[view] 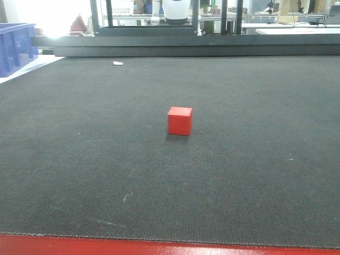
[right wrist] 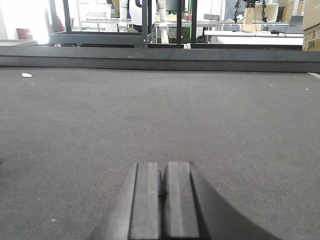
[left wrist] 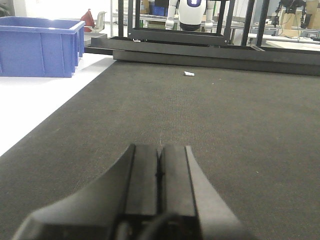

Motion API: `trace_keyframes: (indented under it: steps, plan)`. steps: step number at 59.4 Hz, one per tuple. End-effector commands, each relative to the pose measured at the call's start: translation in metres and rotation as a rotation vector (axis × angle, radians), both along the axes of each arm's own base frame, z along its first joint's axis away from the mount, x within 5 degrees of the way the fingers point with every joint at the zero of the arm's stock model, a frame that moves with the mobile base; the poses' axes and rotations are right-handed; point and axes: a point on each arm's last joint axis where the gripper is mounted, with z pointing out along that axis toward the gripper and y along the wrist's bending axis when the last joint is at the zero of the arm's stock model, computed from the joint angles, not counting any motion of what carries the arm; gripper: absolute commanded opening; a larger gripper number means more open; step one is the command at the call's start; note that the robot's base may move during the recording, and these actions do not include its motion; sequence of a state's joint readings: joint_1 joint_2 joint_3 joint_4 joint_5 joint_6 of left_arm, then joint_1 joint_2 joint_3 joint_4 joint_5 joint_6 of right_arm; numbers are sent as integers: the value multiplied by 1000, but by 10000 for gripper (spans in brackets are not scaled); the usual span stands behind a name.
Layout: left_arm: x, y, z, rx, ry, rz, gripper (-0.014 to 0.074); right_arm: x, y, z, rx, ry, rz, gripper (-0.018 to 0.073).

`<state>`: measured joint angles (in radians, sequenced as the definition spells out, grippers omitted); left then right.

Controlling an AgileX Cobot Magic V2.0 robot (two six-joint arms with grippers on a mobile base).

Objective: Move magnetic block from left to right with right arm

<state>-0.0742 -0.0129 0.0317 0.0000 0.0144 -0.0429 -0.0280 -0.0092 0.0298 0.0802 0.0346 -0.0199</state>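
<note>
The magnetic block point(view: 179, 121), a small red cube, rests alone on the dark mat point(view: 79, 159) near the middle of the front view. No arm shows in that view. In the left wrist view my left gripper point(left wrist: 160, 148) is shut, its pads pressed together with nothing between them, well above the mat. In the right wrist view my right gripper point(right wrist: 163, 165) is likewise shut and empty above the mat. Neither wrist view shows the block.
A blue plastic bin point(left wrist: 40, 46) stands on the white surface left of the mat. A small white scrap point(view: 118, 63) lies near the mat's far edge. A dark metal frame point(view: 186, 42) runs along the back. A red strip point(view: 159, 247) borders the mat's near edge.
</note>
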Motion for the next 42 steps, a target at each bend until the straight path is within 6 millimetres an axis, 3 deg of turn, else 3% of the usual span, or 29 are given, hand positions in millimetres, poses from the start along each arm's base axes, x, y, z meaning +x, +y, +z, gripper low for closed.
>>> trace_keyframes:
  steps: [1,42]
  plan:
    - [-1,0,5,-11,-93,3,-116,-3,-1,10,-5,-108,-12,38]
    - [-1,0,5,-11,-93,3,-116,-3,-1,11,-6,-122,-12,38]
